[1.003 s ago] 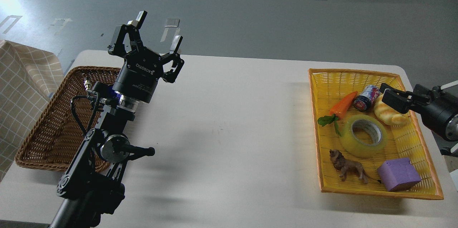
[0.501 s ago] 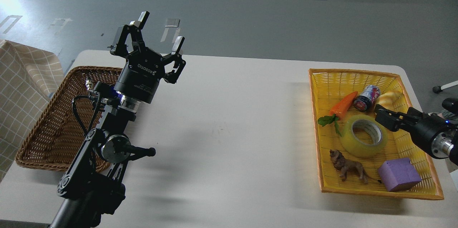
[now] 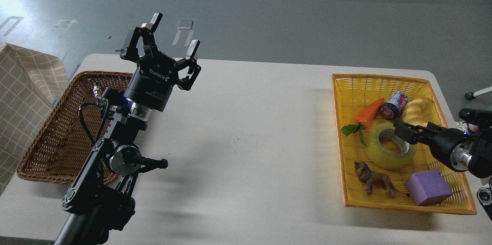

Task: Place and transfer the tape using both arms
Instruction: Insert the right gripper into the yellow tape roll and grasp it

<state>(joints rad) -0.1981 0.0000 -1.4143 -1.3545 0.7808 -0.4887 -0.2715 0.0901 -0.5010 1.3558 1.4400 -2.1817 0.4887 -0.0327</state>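
Note:
The tape (image 3: pixel 384 157), a wide translucent yellow roll with a grey-white core, lies flat in the yellow basket (image 3: pixel 378 77) on the right of the table. My right gripper (image 3: pixel 401 131) reaches in from the right edge, low over the roll's right side, with its tip above the core hole. It is seen dark and side-on, so I cannot tell its fingers apart or whether it touches the roll. My left gripper (image 3: pixel 175 32) is raised above the table's left side, fingers spread wide and empty, far from the tape.
The yellow basket also holds a toy carrot (image 3: pixel 368 112), a small can (image 3: pixel 393 104), a croissant toy (image 3: pixel 416 109), a lion figure (image 3: pixel 374 180) and a purple block (image 3: pixel 428 187). A brown wicker basket (image 3: pixel 57 133) sits at the left, behind my left arm.
My right gripper has moved almost straight down. My left gripper has shifted very slightly and stays open.

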